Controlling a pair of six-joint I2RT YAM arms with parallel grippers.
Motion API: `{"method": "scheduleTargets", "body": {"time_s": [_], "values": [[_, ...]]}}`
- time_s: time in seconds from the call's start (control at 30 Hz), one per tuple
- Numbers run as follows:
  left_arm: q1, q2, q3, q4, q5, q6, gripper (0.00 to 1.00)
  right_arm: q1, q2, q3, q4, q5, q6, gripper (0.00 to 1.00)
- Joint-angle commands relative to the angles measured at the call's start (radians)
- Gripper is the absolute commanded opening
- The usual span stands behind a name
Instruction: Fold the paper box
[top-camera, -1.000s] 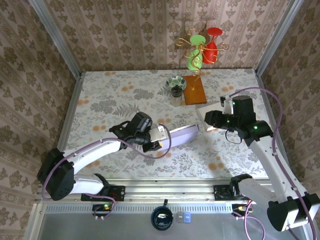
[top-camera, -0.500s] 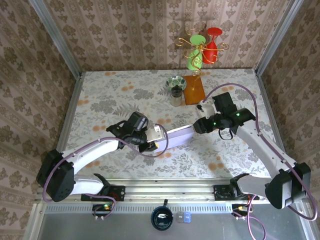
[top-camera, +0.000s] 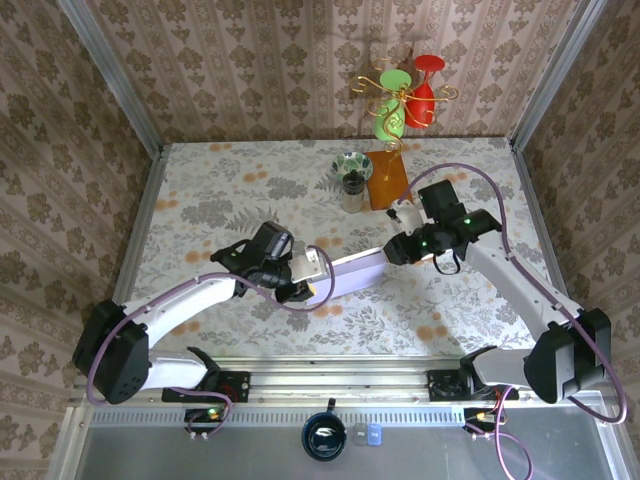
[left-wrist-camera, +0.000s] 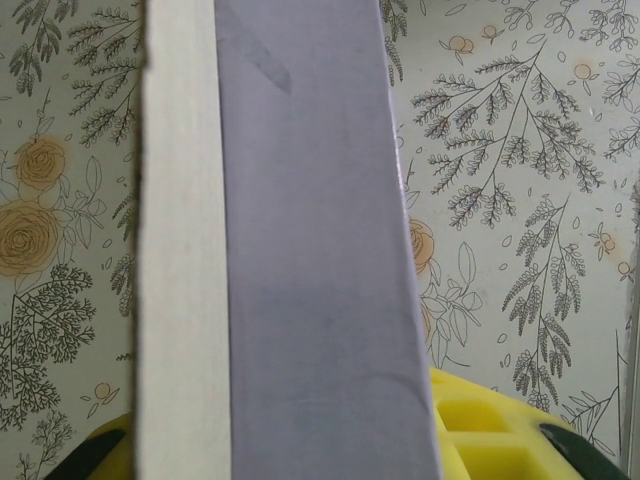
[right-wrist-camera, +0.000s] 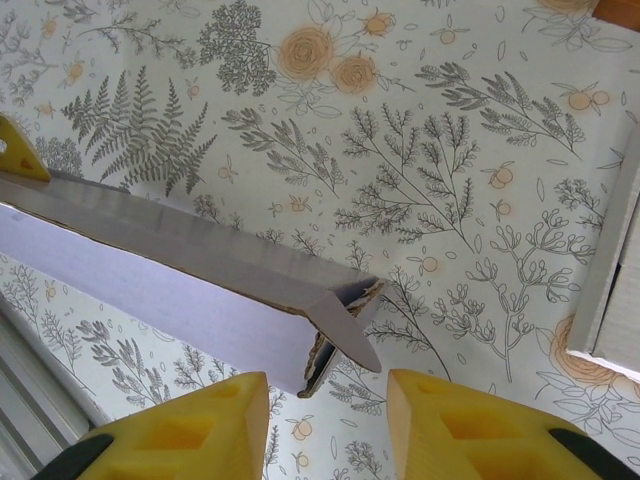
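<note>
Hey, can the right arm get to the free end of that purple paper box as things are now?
Probably yes. The right gripper is open, and the free end of the paper box sits just ahead of it with nothing between. The left gripper holds the other end.

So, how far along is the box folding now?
Done: the box is already formed into a long sleeve. In hand: the left gripper holds one end, and the right gripper is open just short of the other end. Left: the flap at that end looks open, so the ends probably need closing.
</note>
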Motion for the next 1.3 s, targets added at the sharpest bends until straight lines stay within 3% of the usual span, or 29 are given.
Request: {"method": "scheduleTargets", "body": {"time_s": [0.0,0.5,0.93,1.27], "values": [[0.008,-0.019,-0.009,-0.017,0.036,0.027,0.28,0.006,0.034,0.048,0.003,-0.035,-0.029,0.37],[0.020,-0.010,-0.003,-0.018,0.050,0.029,0.28,0.013,0.073,0.066,0.011,-0.036,-0.027,0.24],[0.021,-0.002,0.004,-0.016,0.053,0.027,0.28,0.033,0.082,0.058,0.020,0.002,-0.034,0.23],[0.023,0.001,0.005,-0.007,0.056,0.015,0.28,0.038,0.066,0.045,0.026,0.068,-0.024,0.10]]}}
